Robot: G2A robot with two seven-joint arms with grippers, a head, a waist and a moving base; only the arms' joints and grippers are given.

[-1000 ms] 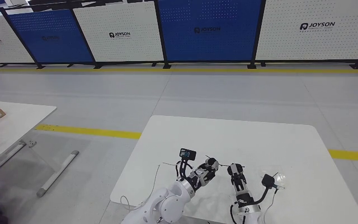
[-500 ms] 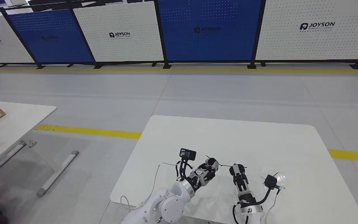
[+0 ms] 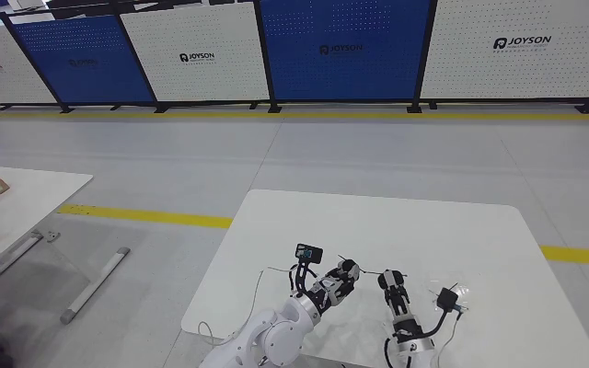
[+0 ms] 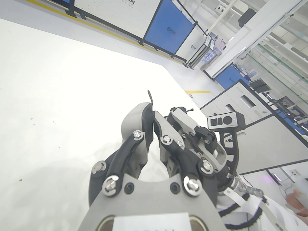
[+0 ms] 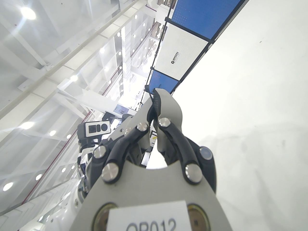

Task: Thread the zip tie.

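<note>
- Now, your left gripper (image 4: 153,116) is squeezed tight on the zip tie (image 4: 150,96); a short black tip of it pokes out past the fingertips.
- Your right gripper (image 5: 155,103) is squeezed tight on the zip tie too, with the thin black strip pinched between its pads and a small bit sticking out at the end.
- Looking down from above, you see the two grippers side by side over the near part of the white table (image 3: 368,221), close together but not touching.
- A thin dark line, the zip tie, runs across the small gap from one gripper to the other.
- From the left wrist, you see the right gripper just beside your left one, with a small black end poking out of it.
- You cannot tell from these views whether the end has gone through the head of the tie; it is too thin and small to see.
</note>
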